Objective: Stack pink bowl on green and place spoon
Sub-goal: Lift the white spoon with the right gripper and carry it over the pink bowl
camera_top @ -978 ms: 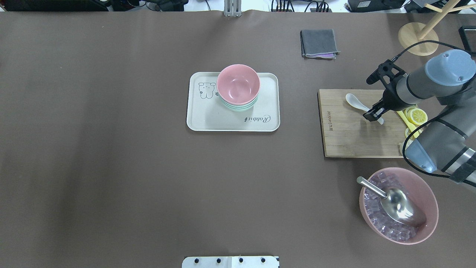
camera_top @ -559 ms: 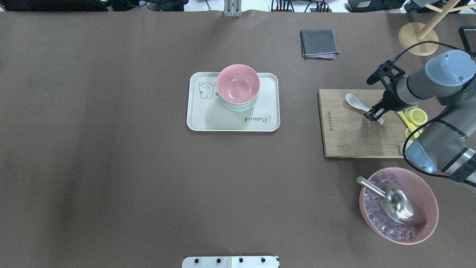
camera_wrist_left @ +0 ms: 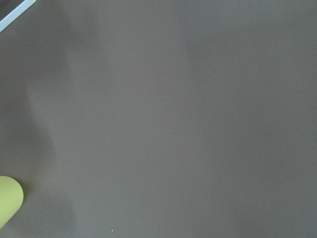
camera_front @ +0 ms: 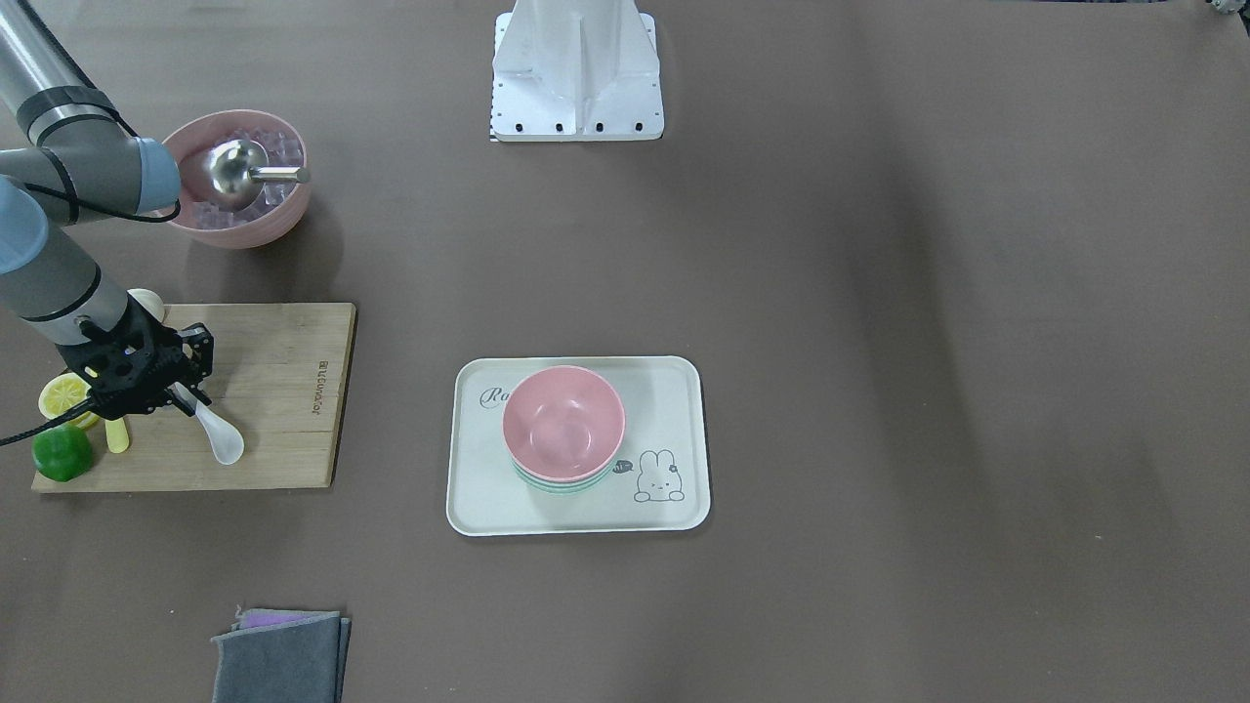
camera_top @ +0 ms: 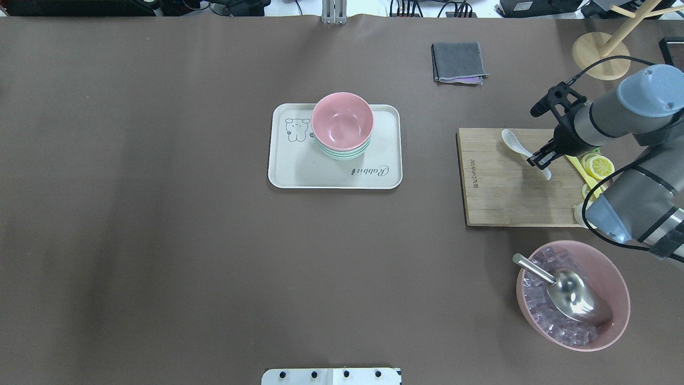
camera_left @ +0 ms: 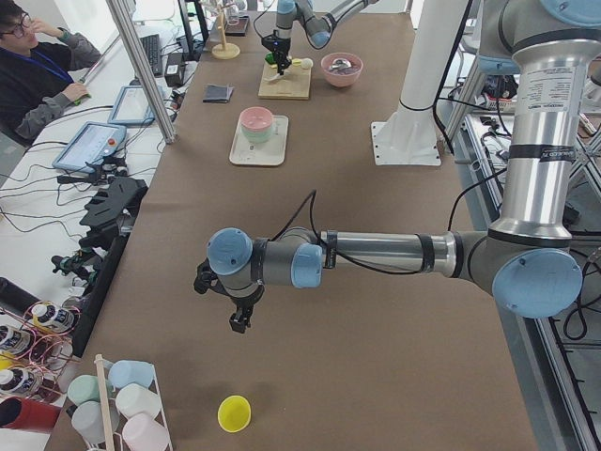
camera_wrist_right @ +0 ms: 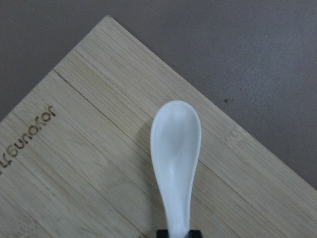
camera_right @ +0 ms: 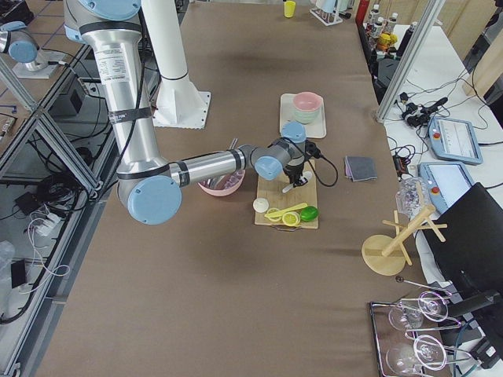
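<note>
The pink bowl sits nested on the green bowl on the white rabbit tray; the stack also shows in the front-facing view. My right gripper is shut on the handle of the white spoon and holds it just above the wooden cutting board. In the right wrist view the spoon's bowl points away over the board. My left gripper hangs over bare table far from the tray, and I cannot tell whether it is open or shut.
A large pink bowl of ice cubes with a metal scoop stands near the board. Lemon slices and a lime lie at the board's edge. A grey cloth and a wooden stand are at the back.
My right gripper has closed further on the spoon, and the spoon's bowl has shifted on the board. The bowls have not moved.
</note>
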### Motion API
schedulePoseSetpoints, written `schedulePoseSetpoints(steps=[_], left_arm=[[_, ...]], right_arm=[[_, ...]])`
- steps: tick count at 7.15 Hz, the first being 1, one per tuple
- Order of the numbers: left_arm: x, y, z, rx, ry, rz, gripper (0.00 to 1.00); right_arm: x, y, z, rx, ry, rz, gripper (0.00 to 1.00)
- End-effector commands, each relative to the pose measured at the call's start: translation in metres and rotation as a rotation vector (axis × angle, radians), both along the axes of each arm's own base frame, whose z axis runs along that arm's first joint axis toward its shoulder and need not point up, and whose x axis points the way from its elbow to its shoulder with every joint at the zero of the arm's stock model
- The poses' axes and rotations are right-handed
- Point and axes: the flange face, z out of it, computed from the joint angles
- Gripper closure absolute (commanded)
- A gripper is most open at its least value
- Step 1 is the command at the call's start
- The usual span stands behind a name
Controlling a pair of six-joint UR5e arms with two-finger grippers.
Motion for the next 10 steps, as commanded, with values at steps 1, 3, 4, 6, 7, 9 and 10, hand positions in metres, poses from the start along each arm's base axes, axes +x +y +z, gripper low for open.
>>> schedulePoseSetpoints(steps=[1,3,4,6,7,9,10], left_arm=[[0.000,0.000,-0.001,0.001,0.000,0.000,0.02],[0.000,0.000,-0.001,0.001,0.000,-0.001,0.02],[0.000,0.000,-0.001,-0.001,0.002,-0.003,0.02],[0.000,0.000,-0.001,-0.001,0.002,-0.003,0.02],[0.000,-0.001,-0.002,0.000,0.002,-0.003,0.02],[0.000,0.000,-0.001,-0.003,0.002,-0.003,0.02],[0.000,0.000,-0.001,-0.001,0.002,-0.003,0.02]], right_arm=[[0.023,-0.015,-0.017,-0.029,-0.064,0.014,1.00],[0.022,-0.028,-0.098,-0.112,-0.064,0.076,1.00],[0.016,-0.028,-0.156,-0.188,-0.045,0.114,1.00],[-0.050,-0.010,-0.254,-0.387,-0.056,0.250,1.00],[-0.095,0.007,-0.281,-0.437,-0.053,0.356,1.00],[-0.174,0.003,-0.343,-0.516,-0.015,0.498,1.00],[-0.205,-0.014,-0.384,-0.539,0.033,0.549,1.00]])
